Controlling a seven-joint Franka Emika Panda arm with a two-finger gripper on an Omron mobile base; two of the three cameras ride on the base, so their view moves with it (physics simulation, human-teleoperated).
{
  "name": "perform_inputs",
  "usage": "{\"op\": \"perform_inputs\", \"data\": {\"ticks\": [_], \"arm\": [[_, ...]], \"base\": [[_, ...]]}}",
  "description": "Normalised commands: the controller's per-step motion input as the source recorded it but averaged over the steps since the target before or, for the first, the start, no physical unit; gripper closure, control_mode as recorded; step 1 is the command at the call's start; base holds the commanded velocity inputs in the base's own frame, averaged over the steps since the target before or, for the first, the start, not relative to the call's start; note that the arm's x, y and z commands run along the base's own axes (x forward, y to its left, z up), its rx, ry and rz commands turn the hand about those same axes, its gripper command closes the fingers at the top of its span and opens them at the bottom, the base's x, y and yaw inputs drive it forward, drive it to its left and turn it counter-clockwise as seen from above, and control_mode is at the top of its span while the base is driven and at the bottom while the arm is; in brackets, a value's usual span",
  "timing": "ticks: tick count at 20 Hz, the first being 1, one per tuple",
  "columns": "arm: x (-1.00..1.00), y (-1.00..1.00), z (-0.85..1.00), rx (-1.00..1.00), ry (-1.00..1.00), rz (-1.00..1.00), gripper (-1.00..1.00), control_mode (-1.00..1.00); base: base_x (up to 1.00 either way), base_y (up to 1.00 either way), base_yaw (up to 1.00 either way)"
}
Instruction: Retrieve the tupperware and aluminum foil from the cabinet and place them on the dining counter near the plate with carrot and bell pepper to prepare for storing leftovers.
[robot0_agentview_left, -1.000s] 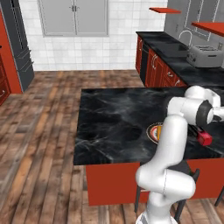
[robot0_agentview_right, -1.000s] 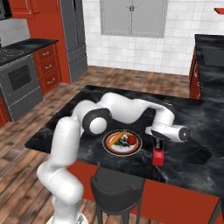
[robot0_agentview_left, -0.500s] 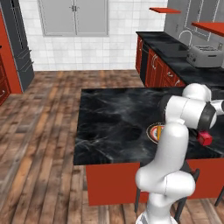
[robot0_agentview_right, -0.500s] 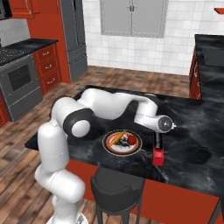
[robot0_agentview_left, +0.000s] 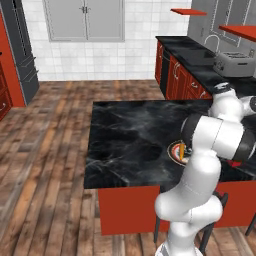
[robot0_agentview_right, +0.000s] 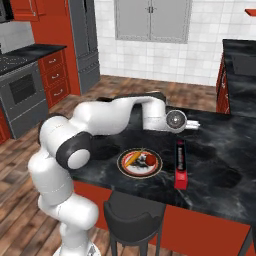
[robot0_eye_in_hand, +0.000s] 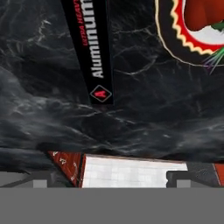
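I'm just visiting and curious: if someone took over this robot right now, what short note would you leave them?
Gripper: above the dining counter, holding nothing; open or shut is unclear.
Aluminum foil: delivered, lying flat on the counter beside the plate, not touching it.
Plate holds the carrot and bell pepper.
Left: fetch the tupperware from the cabinet and set it near the plate.

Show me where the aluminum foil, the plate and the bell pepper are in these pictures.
aluminum foil (robot0_agentview_right: 180, 163): right base view, middle of the box's top face.
plate (robot0_agentview_right: 124, 167): right base view, dark rim near the carrot.
bell pepper (robot0_agentview_right: 149, 159): right base view, middle of the red piece.
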Motion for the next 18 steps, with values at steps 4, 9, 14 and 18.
{"op": "perform_inputs", "data": {"ticks": [4, 9, 14, 18], "arm": [[-0.49, 0.12, 0.81, -0.18, 0.12, 0.00, -1.00, -1.00], [-0.71, 0.52, 0.79, -0.25, 0.11, 0.02, -1.00, -1.00], [-0.72, 0.94, 0.75, -0.32, 0.07, 0.08, -1.00, -1.00], [-0.73, 0.99, 0.83, -0.31, -0.01, 0.12, -1.00, -1.00]], "base": [[0.00, 0.00, 0.00], [0.00, 0.00, 0.00], [0.00, 0.00, 0.00], [0.00, 0.00, 0.00]]}}
